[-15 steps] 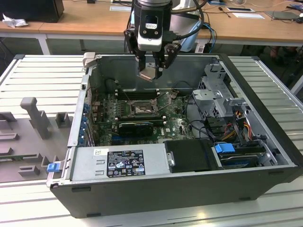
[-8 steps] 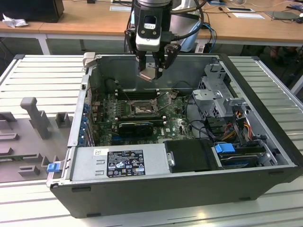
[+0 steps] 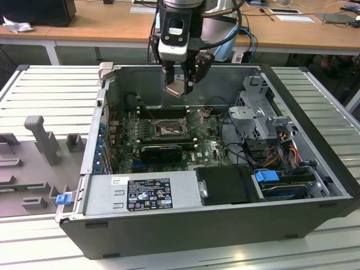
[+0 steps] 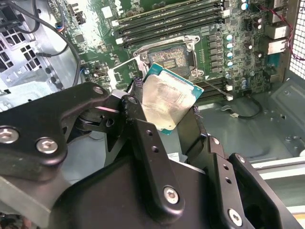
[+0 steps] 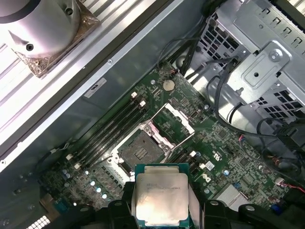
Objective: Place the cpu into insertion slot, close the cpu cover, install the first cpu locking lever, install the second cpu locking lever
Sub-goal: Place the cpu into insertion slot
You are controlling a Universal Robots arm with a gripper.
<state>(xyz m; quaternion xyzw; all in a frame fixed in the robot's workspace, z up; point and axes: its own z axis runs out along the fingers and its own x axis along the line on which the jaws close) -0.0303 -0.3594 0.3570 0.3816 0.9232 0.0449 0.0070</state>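
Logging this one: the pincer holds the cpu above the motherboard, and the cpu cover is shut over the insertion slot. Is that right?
Not quite: the pincer does hold the cpu above the motherboard, but the cpu cover stands swung open beside the insertion slot, whose pin field lies bare, as the first wrist view shows.

Dull grey metal cpu, smudged
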